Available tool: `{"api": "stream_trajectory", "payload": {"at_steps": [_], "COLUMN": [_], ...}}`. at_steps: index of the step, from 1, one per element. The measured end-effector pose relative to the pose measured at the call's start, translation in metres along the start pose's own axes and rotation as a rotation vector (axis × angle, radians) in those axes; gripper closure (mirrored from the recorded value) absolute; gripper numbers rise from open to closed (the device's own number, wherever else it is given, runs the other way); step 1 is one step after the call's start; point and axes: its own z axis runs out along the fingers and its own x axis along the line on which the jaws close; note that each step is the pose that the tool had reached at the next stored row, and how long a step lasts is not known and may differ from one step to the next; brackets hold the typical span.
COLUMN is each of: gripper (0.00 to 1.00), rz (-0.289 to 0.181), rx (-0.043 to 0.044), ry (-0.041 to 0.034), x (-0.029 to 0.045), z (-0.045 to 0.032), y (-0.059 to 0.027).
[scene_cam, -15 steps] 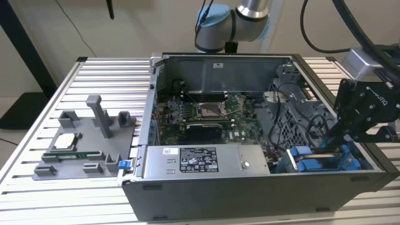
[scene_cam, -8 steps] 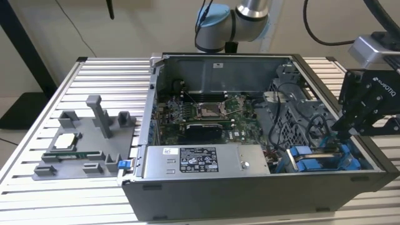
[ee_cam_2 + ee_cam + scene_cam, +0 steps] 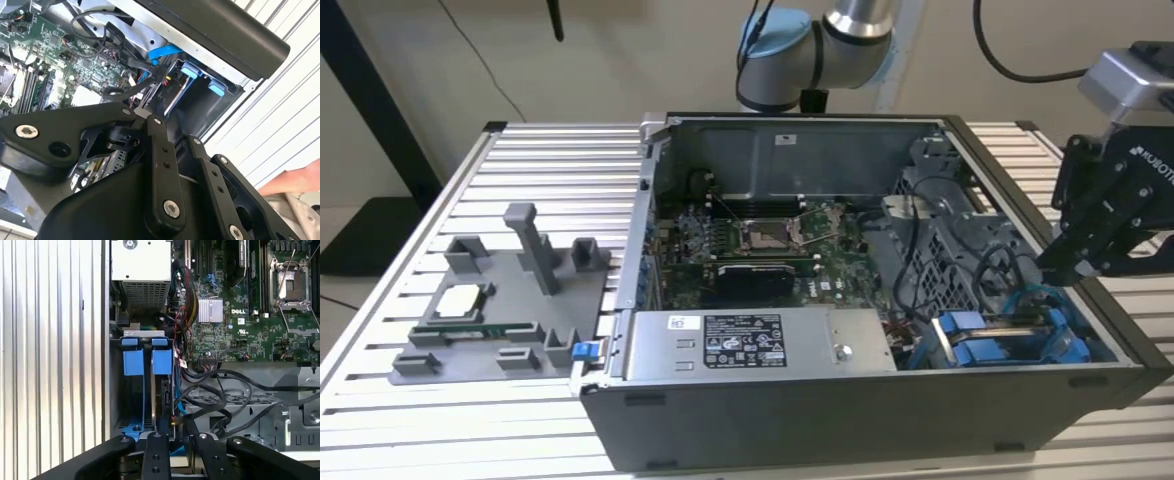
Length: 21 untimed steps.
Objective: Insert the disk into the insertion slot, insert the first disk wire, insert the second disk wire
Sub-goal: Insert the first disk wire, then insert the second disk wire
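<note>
The insertion slot (image 3: pixel 141 333) is the grey metal bay at the case's near corner on the exterior view's right, seen there too (image 3: pixel 1001 335). The disk (image 3: pixel 164 392) stands on edge inside it, its blue carrier tab toward the power supply. A second blue carrier (image 3: pixel 132 362) sits beside it. A blue wire (image 3: pixel 177 405) and a red and yellow wire (image 3: pixel 173 421) run to the disk's end nearest my gripper. My black gripper (image 3: pixel 1070 268) hangs just above that end of the bay, with its linkages (image 3: pixel 176 456) over the wires. Nothing is held between its tips.
The open case holds a motherboard (image 3: pixel 761 240), a silver power supply (image 3: pixel 747 340) and loose black cables (image 3: pixel 235 390) beside the bay. A grey fixture (image 3: pixel 507 300) with a processor and memory stick sits at the exterior view's left. A person's hand (image 3: pixel 295 181) shows near the case's outer wall.
</note>
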Motion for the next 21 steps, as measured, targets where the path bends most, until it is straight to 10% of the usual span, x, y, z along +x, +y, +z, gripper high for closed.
{"api": "stream_trajectory", "payload": {"at_steps": [13,21], "gripper": [0.00,0.00], "rz": [0.000,-0.003], "rx": [0.0018,0.0395], "ry": [-0.0014,-0.0027], "x": [-0.0001,-0.0011], "z": [-0.0013,0.0028], "y": [0.0001,-0.0011]}}
